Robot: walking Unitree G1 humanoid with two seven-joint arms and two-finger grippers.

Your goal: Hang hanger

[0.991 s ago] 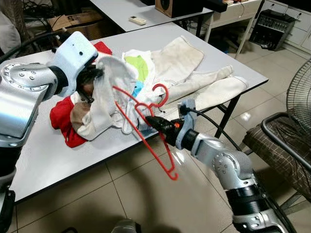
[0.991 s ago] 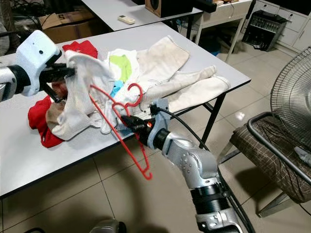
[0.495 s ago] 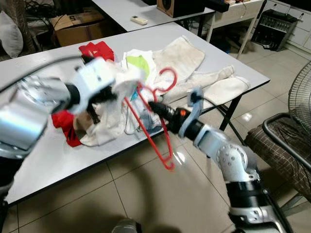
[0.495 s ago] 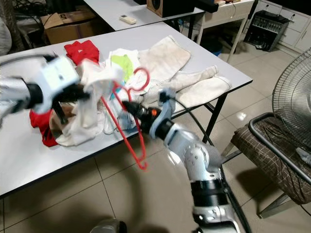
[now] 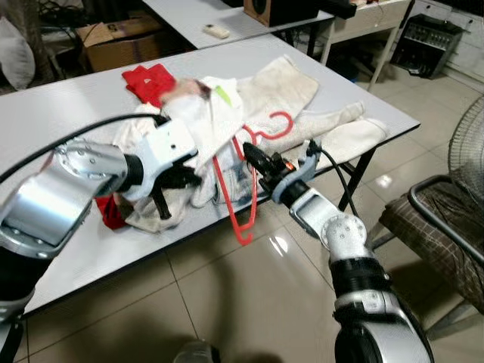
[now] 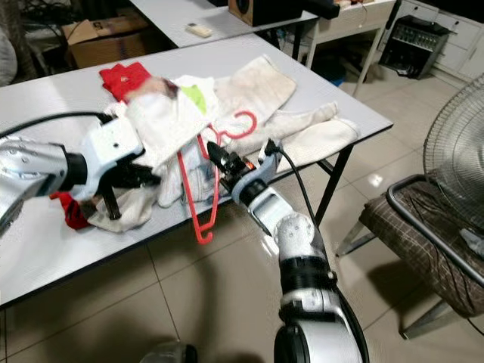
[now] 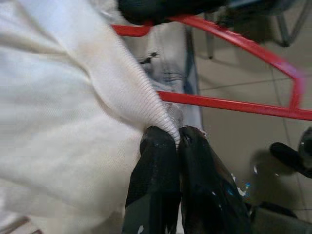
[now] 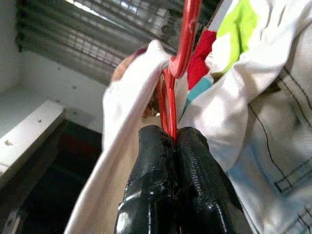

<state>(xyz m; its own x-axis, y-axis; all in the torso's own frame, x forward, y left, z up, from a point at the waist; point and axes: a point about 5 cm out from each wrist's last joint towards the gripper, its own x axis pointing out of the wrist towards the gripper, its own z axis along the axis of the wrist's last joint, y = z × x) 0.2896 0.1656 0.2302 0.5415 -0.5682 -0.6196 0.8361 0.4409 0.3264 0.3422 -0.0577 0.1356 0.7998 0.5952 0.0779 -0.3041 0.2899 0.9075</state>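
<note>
A red wire hanger (image 5: 240, 198) hangs off the front edge of the grey table (image 5: 60, 113), its hook (image 5: 278, 125) over the clothes. My right gripper (image 5: 250, 150) is shut on the hanger's neck, and the right wrist view has the red wire (image 8: 171, 105) pinched between the black fingertips. A white sweater (image 5: 206, 121) is draped over the hanger's far shoulder. My left gripper (image 7: 176, 134) is shut on the sweater's ribbed hem, low at the table's front edge (image 5: 161, 203), left of the hanger.
Beige trousers (image 5: 302, 113) and red cloth (image 5: 147, 78) lie on the table. A brown chair (image 5: 442, 227) and a fan (image 5: 469, 132) stand to the right. Behind are a second table with a remote (image 5: 214, 31) and a cardboard box (image 5: 121, 45). Tiled floor lies in front.
My left arm has dropped toward the table. The hanger swung left and now hangs more upright. My left gripper carried the sweater's hem down to the table edge.
</note>
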